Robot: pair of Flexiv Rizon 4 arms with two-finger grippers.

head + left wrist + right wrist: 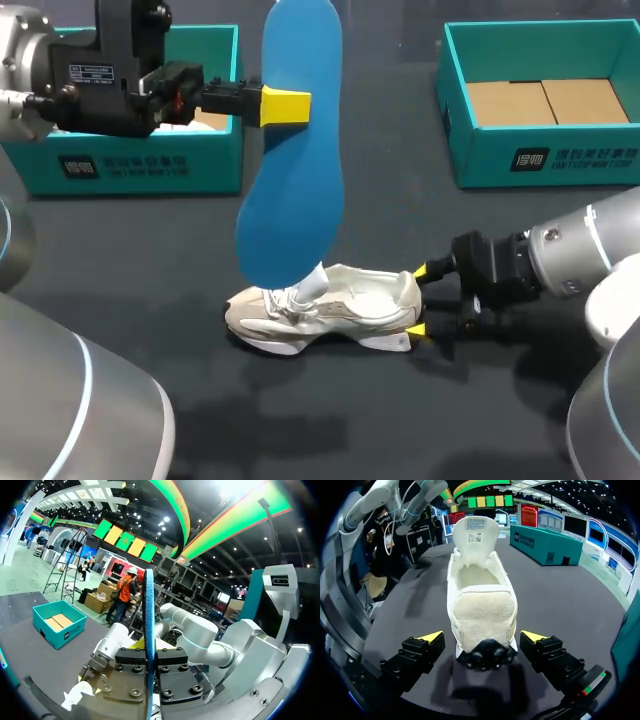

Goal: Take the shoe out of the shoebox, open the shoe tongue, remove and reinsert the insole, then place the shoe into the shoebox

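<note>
While raised above the table before the left box, left gripper clamped tight on blue insole — held upright, lower end over the shoe. Shoe flat on its sole mid-table, tongue standing up. Right gripper spread wide either side of the heel — touching nothing. Right box behind.

Shoe centre; left box, right box behind; insole above, not touching.
</note>
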